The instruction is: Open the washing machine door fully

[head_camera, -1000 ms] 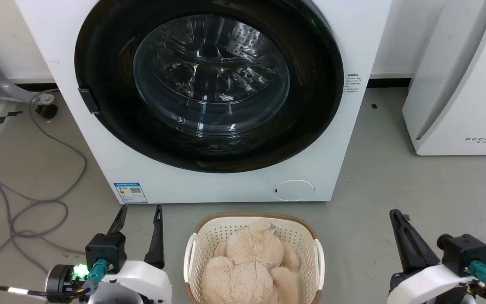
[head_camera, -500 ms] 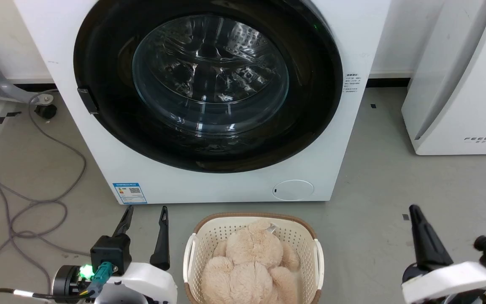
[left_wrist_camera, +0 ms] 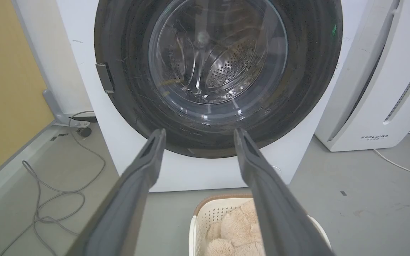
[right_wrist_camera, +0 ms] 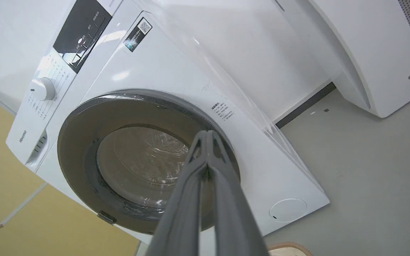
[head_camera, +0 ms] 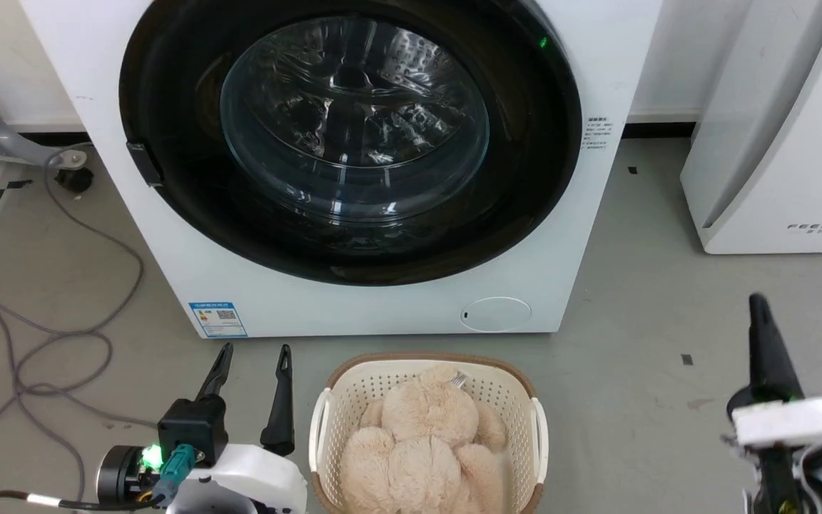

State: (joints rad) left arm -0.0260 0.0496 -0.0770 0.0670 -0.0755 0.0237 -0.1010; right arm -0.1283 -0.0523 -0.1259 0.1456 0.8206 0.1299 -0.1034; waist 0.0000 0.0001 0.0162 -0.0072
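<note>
The white washing machine (head_camera: pixel 382 307) fills the upper head view. Its round glossy black door (head_camera: pixel 525 178) with the clear glass bowl window (head_camera: pixel 354 121) lies closed flat against the front; a small dark latch tab (head_camera: pixel 138 163) sits at the door's left edge. My left gripper (head_camera: pixel 254 357) stands open low on the left, fingers pointing at the machine's base, well short of it. My right gripper (head_camera: pixel 759 303) is shut and empty, raised at the lower right, away from the machine. In the right wrist view the shut fingertips (right_wrist_camera: pixel 206 134) overlap the door (right_wrist_camera: pixel 80 142).
A cream laundry basket (head_camera: pixel 536 428) holding a beige plush toy (head_camera: pixel 418 442) sits on the grey floor before the machine, between my arms. Grey cables (head_camera: pixel 47 350) loop on the left floor. A white FEELBIRD appliance (head_camera: pixel 782 143) stands at the right.
My right gripper has swung right and upward, turning edge-on. My left gripper has crept slightly forward and right. The head camera has shifted a little, so the machine sits slightly higher.
</note>
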